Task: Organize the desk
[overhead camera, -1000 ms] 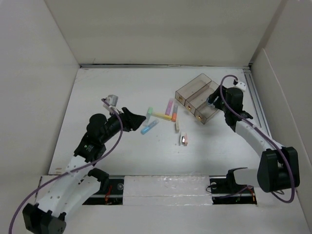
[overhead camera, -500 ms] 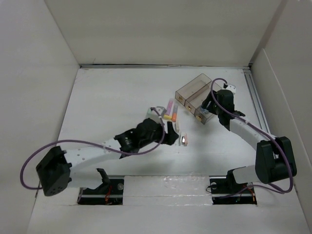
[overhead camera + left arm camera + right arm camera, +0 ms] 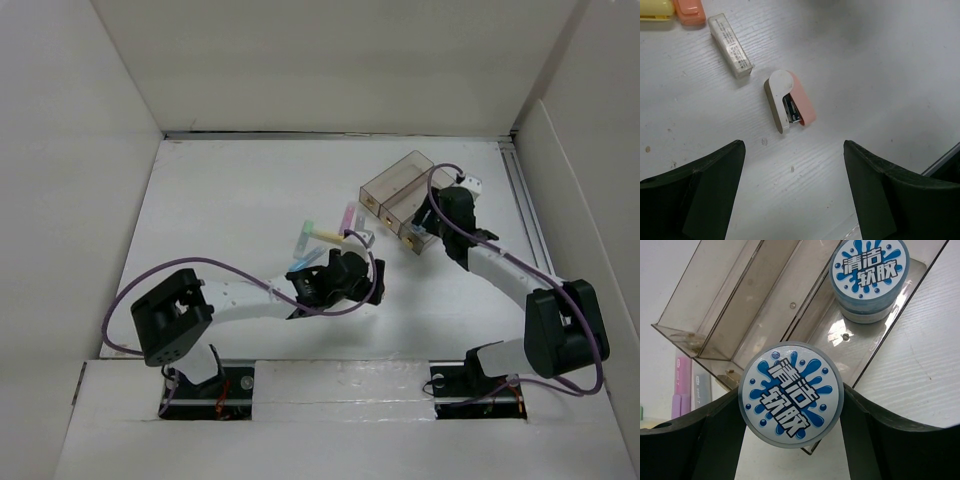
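Containers: the clear three-compartment tray (image 3: 395,180) sits at about 2 o'clock on the desk (image 3: 230,190). In the right wrist view its right-hand compartment holds one round jar, the stored jar (image 3: 870,275), with a blue-and-white Chinese label. An identically labelled second jar, the held jar (image 3: 790,400), is above the tray's near end wall.

Right gripper (image 3: 790,390): its fingers press both flanks of the held jar and grip it.

Left gripper (image 3: 794,147): its fingers are spread wide with nothing between them but bare desk. A mini stapler (image 3: 789,107), white with a pink top, lies flat on the desk at 12 o'clock from the fingertips, apart from both. A staple box (image 3: 731,45) lies at 10 o'clock from the stapler, near it and not touching.

View differences: the top view hides the stapler under the left gripper, and the jar labels are too small to read there. Only that view shows the whole spread of highlighters (image 3: 328,237) at about 11 o'clock from the left gripper. The left wrist view catches just a yellow end (image 3: 655,10) and an orange end (image 3: 689,11).
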Controlling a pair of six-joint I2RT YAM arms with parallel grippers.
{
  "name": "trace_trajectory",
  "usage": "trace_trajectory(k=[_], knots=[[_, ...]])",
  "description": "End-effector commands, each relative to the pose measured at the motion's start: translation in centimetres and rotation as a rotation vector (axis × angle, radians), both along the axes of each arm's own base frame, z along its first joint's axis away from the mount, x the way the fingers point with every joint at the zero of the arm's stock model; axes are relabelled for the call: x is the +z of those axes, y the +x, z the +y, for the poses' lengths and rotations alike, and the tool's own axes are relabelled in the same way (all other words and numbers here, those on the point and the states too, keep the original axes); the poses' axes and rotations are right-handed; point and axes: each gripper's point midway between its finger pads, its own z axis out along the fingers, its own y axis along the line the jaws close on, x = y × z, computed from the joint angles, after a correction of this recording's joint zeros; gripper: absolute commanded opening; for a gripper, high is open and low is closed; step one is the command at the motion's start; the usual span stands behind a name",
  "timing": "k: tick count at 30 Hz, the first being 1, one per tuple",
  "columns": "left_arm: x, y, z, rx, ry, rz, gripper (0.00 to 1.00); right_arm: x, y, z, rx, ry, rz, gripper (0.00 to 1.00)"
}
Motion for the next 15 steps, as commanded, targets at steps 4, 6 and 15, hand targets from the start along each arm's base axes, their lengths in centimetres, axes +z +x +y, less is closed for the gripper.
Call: trace_trajectory(k=[4, 6, 15], knots=[[1.4, 0.9, -2.1, 0.025, -0.020, -0.035, 0.76, 1.1, 0.6, 0.3, -0.029, 0.008, -0.059, 0.56], [1.1, 0.8, -2.1, 0.031, -0.007, -0.041, 0.76, 0.6, 0.5, 0.7, -0.021, 0.006, -0.045, 0.62], [0.8, 1.4, -2.8, 0.032, 0.019, -0.053, 0.75, 1.9, 0.4, 0.8, -0.027, 0.015, -0.079, 0.85]])
